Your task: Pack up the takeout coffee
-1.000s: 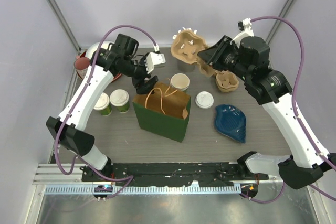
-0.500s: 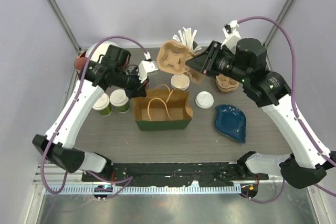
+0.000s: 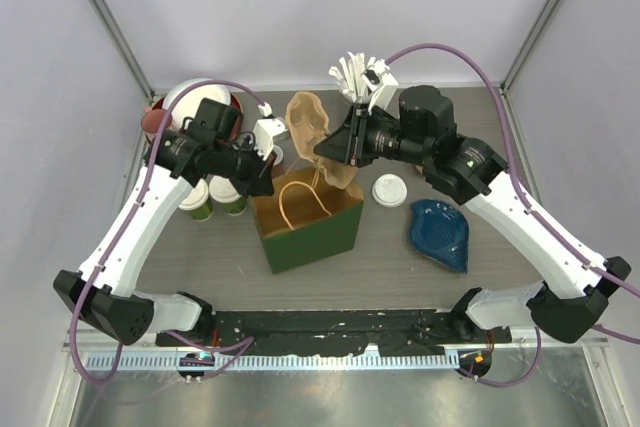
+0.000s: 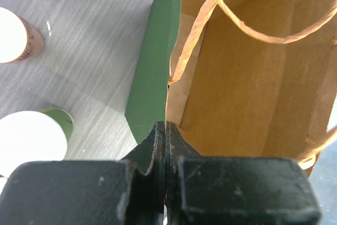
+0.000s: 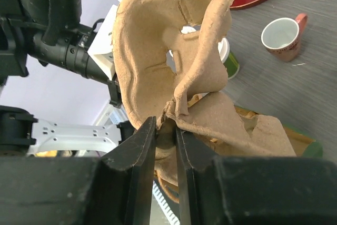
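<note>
The green paper bag (image 3: 310, 232) stands open at the table's middle. My left gripper (image 3: 264, 183) is shut on its left rim; the left wrist view shows the jaws (image 4: 166, 129) pinching the bag's edge (image 4: 158, 67). My right gripper (image 3: 336, 151) is shut on a brown pulp cup carrier (image 3: 308, 122), holding it tilted above the bag's mouth; the fingers (image 5: 166, 126) clamp its fold (image 5: 158, 40). Two green takeout coffee cups with white lids (image 3: 195, 201) (image 3: 233, 202) stand left of the bag, partly under my left arm. Both green cups show beside the bag.
A loose white lid (image 3: 390, 189) and a blue dish (image 3: 440, 235) lie right of the bag. A red plate (image 3: 172, 105) sits at the back left with a small pinkish cup (image 5: 284, 38) near it. White sticks (image 3: 353, 71) stand at the back.
My left gripper has closed on the bag's rim. The right arm swung the carrier left, from the back right to above the bag.
</note>
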